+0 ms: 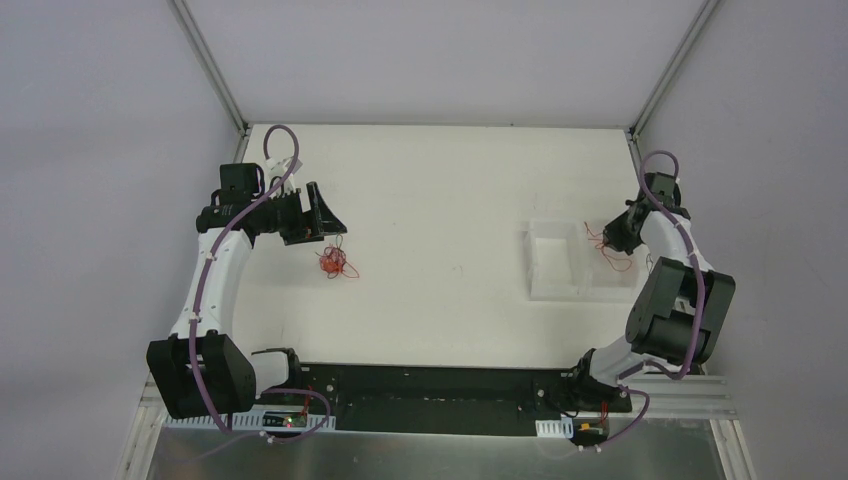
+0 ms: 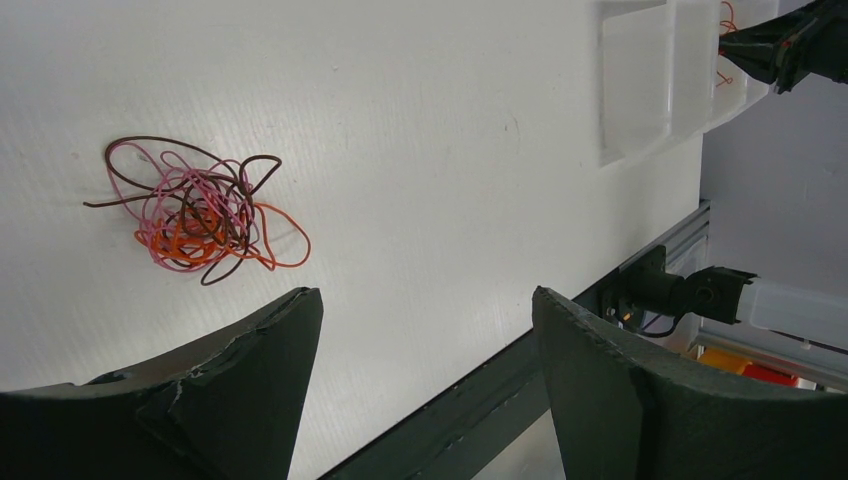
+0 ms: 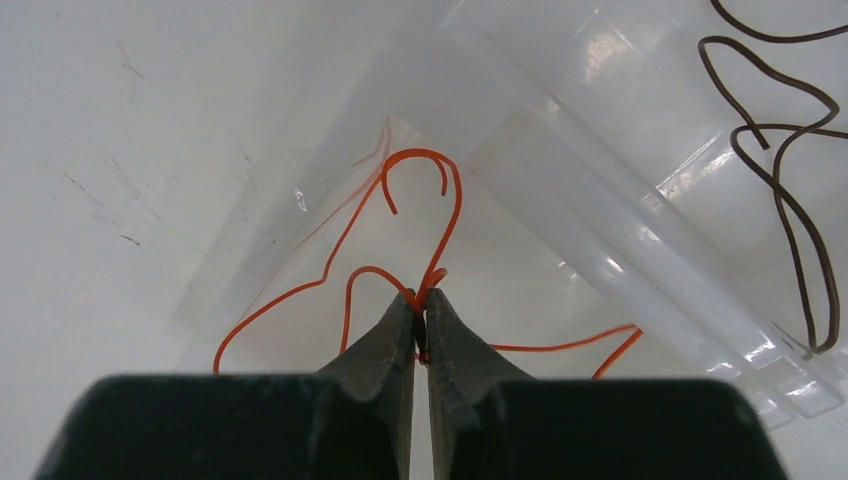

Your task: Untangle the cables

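Observation:
A small wad of cables (image 1: 335, 263), orange, pink and dark brown strands tangled together (image 2: 200, 215), lies on the white table left of centre. My left gripper (image 1: 318, 218) hovers just behind it, open, with nothing between its fingers (image 2: 425, 295). At the far right my right gripper (image 1: 612, 238) is over the clear tray (image 1: 560, 262). In the right wrist view it is shut (image 3: 421, 295) on a single orange cable (image 3: 420, 151), whose loops hang into the tray compartment. A loose dark brown cable (image 3: 832, 290) lies in the neighbouring compartment.
The clear tray (image 3: 620, 270) has a divider wall between its compartments and sits near the table's right edge. A black rail (image 1: 430, 385) runs along the near edge between the arm bases. Grey walls enclose the table.

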Tool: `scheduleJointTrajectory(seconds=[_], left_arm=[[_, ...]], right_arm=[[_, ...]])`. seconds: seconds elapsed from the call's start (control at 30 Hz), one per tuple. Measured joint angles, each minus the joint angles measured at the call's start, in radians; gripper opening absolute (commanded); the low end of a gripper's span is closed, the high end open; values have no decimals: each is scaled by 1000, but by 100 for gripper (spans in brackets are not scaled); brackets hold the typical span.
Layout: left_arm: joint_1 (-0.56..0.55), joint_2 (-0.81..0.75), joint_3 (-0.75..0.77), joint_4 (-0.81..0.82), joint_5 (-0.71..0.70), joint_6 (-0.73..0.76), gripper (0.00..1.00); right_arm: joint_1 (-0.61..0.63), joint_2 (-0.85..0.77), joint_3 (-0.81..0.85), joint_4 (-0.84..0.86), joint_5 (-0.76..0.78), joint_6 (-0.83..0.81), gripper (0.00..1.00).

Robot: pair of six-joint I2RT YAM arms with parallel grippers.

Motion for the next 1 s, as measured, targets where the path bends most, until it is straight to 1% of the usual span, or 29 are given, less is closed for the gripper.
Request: scheduleJointTrajectory(seconds=[0.1, 0.27, 0.33, 0.43, 0.5, 0.57, 0.67, 0.77, 0.87, 1.0], left_arm=[[0, 0, 0, 0, -1, 2, 80], [0, 0, 0, 0, -2, 5, 81], [0, 0, 0, 0, -4, 7, 82], [0, 0, 0, -1, -7, 18, 84], [0, 0, 0, -2, -12, 27, 84], [0, 0, 0, -8, -30, 37, 84], [0, 2, 2, -37, -68, 66, 83], [0, 21, 9, -75, -115, 98, 83], [0, 59, 10, -103, -143, 124, 80], [0, 126, 10, -119, -164, 159, 74]], right_arm=[[0, 4, -3, -2, 17, 2, 37], [0, -22, -3, -21, 48, -17, 62], [0, -58, -3, -33, 52, -33, 69], [0, -126, 11, -67, 56, -68, 74], [0, -155, 35, -91, 54, -97, 83], [0, -178, 70, -119, 40, -132, 88], [0, -194, 132, -180, -32, -206, 99], [1, -195, 195, -255, -177, -295, 99], [23, -195, 222, -311, -319, -350, 99], [143, -187, 228, -347, -470, -378, 100]])
